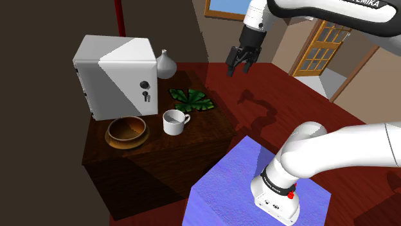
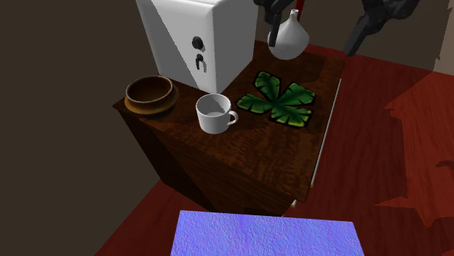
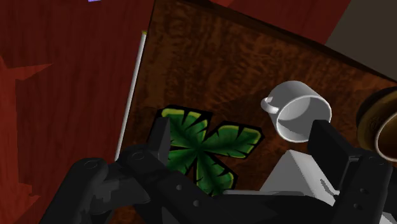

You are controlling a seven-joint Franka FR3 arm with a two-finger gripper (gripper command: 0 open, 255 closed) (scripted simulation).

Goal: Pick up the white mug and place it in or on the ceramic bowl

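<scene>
The white mug (image 1: 173,121) stands upright on the dark wooden table (image 1: 160,157), handle toward the shoulder view's right. Just to its left sits the brown ceramic bowl (image 1: 127,131), with nothing in it. My black gripper (image 1: 239,66) hangs open high above the table's right side, well apart from both. In the wrist view the fingers (image 3: 160,137) stand wide apart over a green leaf mat (image 3: 207,146), with the mug (image 3: 299,114) beyond the other finger and the bowl's rim (image 3: 382,127) past it. The second exterior view shows the mug (image 2: 214,114) beside the bowl (image 2: 150,94).
A white safe-like box (image 1: 115,77) with a dial stands at the table's back, behind the bowl. A grey vase (image 1: 165,64) sits beside it and the leaf mat (image 1: 191,99) lies behind the mug. The blue-topped stand (image 1: 225,186) is near the table's front.
</scene>
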